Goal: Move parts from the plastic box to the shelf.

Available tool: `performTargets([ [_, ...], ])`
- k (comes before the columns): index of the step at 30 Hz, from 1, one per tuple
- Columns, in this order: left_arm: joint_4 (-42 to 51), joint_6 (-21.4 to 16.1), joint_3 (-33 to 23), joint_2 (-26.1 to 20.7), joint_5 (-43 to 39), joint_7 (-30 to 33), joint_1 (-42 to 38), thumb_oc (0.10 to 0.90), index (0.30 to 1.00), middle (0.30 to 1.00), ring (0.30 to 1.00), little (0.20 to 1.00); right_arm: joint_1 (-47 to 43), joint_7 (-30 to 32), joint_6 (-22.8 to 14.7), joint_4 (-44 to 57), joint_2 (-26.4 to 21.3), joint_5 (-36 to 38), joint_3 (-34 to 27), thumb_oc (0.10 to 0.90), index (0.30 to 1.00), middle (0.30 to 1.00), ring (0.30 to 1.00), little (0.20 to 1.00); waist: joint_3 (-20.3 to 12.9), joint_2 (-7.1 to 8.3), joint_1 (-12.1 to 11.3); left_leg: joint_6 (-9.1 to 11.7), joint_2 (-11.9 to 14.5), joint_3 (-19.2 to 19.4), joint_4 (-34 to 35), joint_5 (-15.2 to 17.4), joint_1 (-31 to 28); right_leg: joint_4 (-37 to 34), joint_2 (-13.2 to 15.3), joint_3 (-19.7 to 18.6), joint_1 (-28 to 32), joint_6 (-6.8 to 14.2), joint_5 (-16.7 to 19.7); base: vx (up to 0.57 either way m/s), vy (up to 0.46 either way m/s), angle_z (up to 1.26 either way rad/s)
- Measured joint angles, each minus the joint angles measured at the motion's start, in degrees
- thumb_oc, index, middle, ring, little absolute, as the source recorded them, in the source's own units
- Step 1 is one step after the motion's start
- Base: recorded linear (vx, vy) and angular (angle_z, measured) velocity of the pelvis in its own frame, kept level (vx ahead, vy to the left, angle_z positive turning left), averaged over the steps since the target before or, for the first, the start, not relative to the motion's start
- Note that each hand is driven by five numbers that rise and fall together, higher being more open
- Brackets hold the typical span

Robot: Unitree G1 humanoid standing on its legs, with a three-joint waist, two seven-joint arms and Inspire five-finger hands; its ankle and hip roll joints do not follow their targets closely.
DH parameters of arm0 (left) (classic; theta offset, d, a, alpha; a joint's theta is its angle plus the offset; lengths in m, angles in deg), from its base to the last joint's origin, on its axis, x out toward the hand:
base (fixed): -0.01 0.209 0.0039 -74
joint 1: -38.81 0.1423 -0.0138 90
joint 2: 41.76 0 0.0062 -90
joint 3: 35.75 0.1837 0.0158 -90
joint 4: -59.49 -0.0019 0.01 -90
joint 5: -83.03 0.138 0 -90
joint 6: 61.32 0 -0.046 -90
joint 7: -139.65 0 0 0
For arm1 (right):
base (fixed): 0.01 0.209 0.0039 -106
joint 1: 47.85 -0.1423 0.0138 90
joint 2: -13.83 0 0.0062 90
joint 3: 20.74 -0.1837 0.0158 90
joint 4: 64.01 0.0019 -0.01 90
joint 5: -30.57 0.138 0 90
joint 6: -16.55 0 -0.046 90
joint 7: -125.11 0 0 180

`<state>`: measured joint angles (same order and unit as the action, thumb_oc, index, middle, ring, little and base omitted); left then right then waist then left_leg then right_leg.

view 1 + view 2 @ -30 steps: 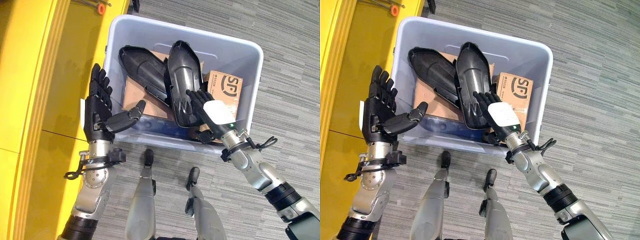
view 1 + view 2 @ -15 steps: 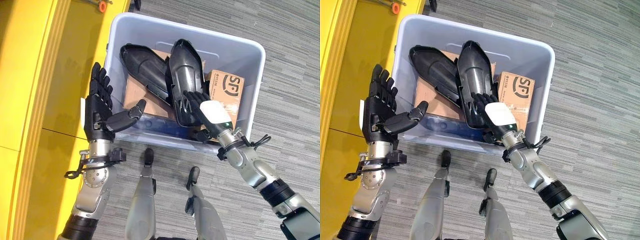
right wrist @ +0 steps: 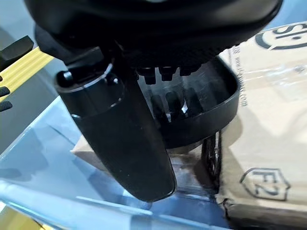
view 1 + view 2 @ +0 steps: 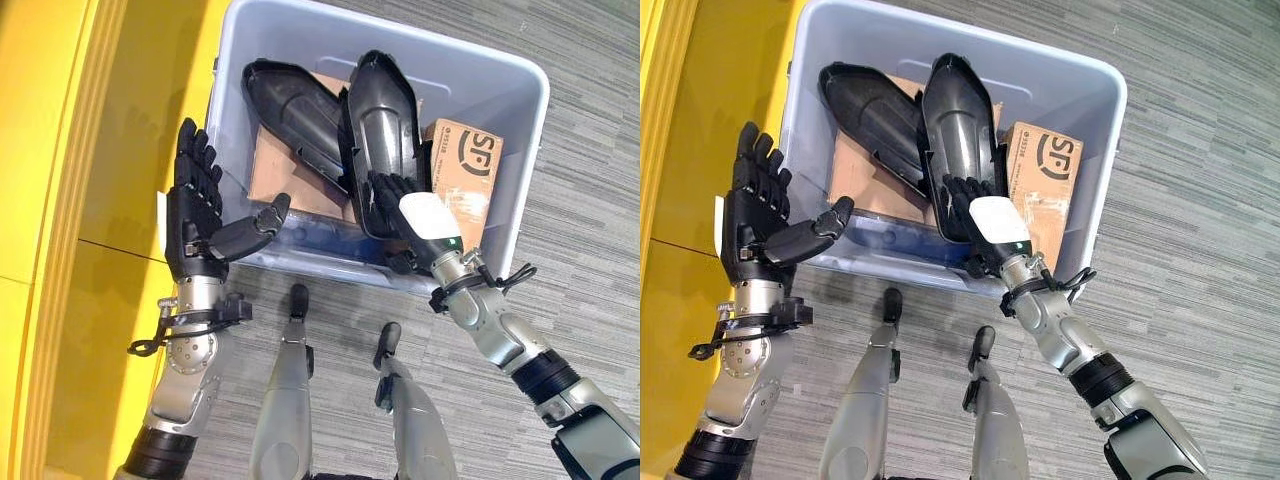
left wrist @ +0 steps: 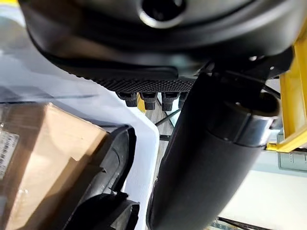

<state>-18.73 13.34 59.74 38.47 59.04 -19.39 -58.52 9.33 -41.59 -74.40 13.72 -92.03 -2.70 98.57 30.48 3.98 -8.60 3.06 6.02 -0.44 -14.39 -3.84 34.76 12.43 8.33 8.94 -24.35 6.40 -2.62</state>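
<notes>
On the far left is the yellow shelf [image 4: 60,200], flat and bright. Next to it the left hand [image 4: 200,215] is held up beside the left wall of the plastic box [image 4: 530,150], its fingers straight and spread and its thumb reaching over the near rim, holding nothing. Inside the pale box lie two black parts on a brown cardboard box [image 4: 275,175]. The left part [image 4: 295,115] lies low and slanted. The right part [image 4: 385,140] is long and scooped and lies with its hollow side up. The right hand [image 4: 975,215] is on the low end of that part, its fingers laid inside the scoop, and I cannot tell if they squeeze it. On the right side of the box sits a brown cardboard carton [image 4: 465,170] with big black printed letters in a ring.

The right wrist view shows the carton [image 3: 268,120] from close, with a small six-sided mark on its side, and the part's round rim [image 3: 211,120] just past the fingertips. The left wrist view shows a white label with a barcode [image 5: 7,146] on the cardboard, too small to read
</notes>
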Motion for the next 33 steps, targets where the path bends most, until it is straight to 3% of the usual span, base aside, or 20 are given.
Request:
performTargets([
  [12, 0.0, -0.1, -0.2, -0.1, -0.1, 0.1, 0.2, 0.900, 1.000, 1.000, 1.000, 1.000, -5.4, 2.1, 0.7, -2.0, -0.1, -0.3, 0.6, 0.900, 1.000, 1.000, 1.000, 1.000, 0.0, -0.04, 0.0, 0.3, -0.1, -1.5, -4.4, -0.4, 7.8, 14.1, 1.3, -0.2, -11.6, -1.2, -5.3, -0.01, -0.008, 0.04],
  [30, 0.1, -0.1, -1.0, -0.1, -0.1, 0.2, -0.5, 0.900, 1.000, 1.000, 1.000, 1.000, -8.7, 6.6, 2.4, -3.5, -1.0, -2.6, 0.7, 0.900, 1.000, 1.000, 1.000, 1.000, 0.0, -0.07, 0.4, 1.0, -0.1, -2.5, -5.6, -1.1, 12.2, 20.0, 1.6, -0.1, -17.7, -2.4, -7.5, 0.00, -0.001, 0.01],
  [31, 0.1, -0.1, -1.0, -0.1, -0.1, 0.2, -0.4, 0.900, 1.000, 1.000, 1.000, 1.000, -8.9, 7.2, 2.4, -4.0, -1.0, -2.7, 0.5, 0.459, 0.382, 0.382, 0.382, 0.382, 0.0, -0.07, 0.3, 1.1, -0.1, -2.5, -5.6, -1.1, 12.3, 20.2, 1.6, -0.1, -17.9, -2.4, -7.6, 0.00, 0.000, 0.00],
  [32, 0.1, -0.1, -1.0, -0.2, -0.1, 0.2, -0.4, 0.900, 1.000, 1.000, 1.000, 1.000, -9.0, 7.6, 2.6, -4.2, -1.0, -2.7, 0.3, 0.459, 0.382, 0.382, 0.382, 0.382, 0.0, -0.07, 0.3, 1.1, -0.1, -2.4, -5.6, -1.1, 12.4, 20.3, 1.6, -0.2, -18.2, -2.4, -7.6, 0.00, 0.000, 0.00],
  [33, 0.1, -0.1, -1.1, -0.2, -0.1, 0.2, -0.4, 0.900, 1.000, 1.000, 1.000, 1.000, -9.0, 7.8, 2.7, -4.2, -1.0, -2.7, 0.2, 0.400, 0.300, 0.300, 0.300, 0.300, 0.0, -0.07, 0.3, 1.1, -0.1, -2.4, -5.7, -1.1, 12.5, 20.4, 1.7, -0.2, -18.3, -2.5, -7.6, 0.00, 0.000, 0.00],
])
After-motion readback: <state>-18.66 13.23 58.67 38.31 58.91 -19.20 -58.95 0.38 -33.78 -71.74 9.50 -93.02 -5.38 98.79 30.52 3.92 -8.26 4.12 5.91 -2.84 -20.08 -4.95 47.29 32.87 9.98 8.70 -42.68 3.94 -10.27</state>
